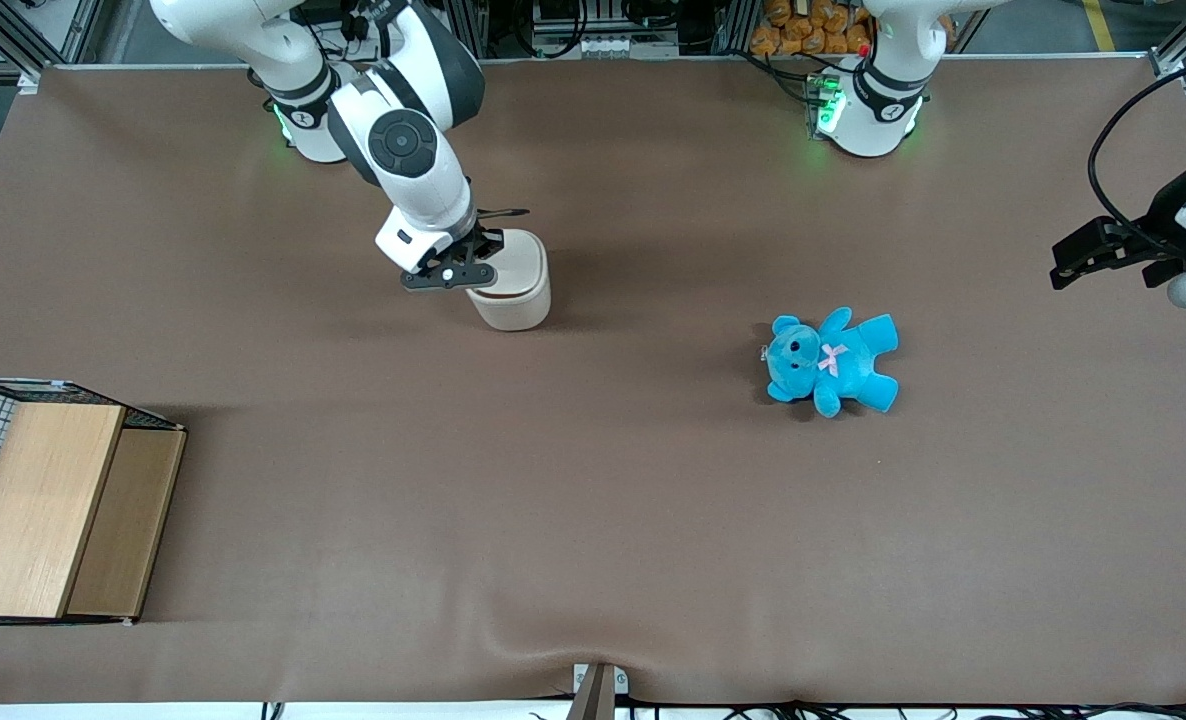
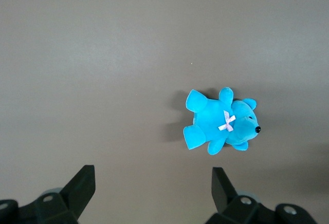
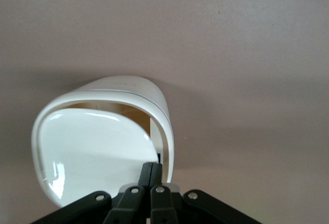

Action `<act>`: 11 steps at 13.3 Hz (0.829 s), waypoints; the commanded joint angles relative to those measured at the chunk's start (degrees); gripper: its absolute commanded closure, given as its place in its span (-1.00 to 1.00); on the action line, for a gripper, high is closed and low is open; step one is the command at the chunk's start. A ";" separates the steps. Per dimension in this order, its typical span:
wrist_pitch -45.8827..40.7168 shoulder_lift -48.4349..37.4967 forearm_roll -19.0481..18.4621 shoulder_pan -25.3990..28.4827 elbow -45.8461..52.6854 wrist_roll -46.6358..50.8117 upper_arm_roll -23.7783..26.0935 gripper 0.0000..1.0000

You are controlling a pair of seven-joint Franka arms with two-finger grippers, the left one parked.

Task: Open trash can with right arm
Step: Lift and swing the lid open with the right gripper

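The right arm point(image 1: 408, 150) reaches down over the cream-white trash can point(image 1: 513, 285), which stands on the brown desk point(image 1: 593, 500) toward the working arm's end. Its black claw point(image 3: 152, 175), fingers pressed together, sits at the can's rim, where the glossy lid point(image 3: 95, 149) is tipped inward with a gap along one edge. A blue teddy bear point(image 1: 830, 360) lies well apart, and a wooden-topped wire crate point(image 1: 48, 505) sits at the desk's edge.

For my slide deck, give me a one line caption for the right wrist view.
Shut gripper pressing at the trash can lid's edge, lid tilted.
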 commanded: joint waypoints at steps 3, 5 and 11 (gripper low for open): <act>-3.64 -0.53 0.34 0.34 4.64 5.75 0.76 1.00; -5.82 -0.17 2.61 1.05 7.89 7.62 0.94 0.85; -16.91 -0.08 8.60 -4.30 17.92 7.27 0.50 -1.00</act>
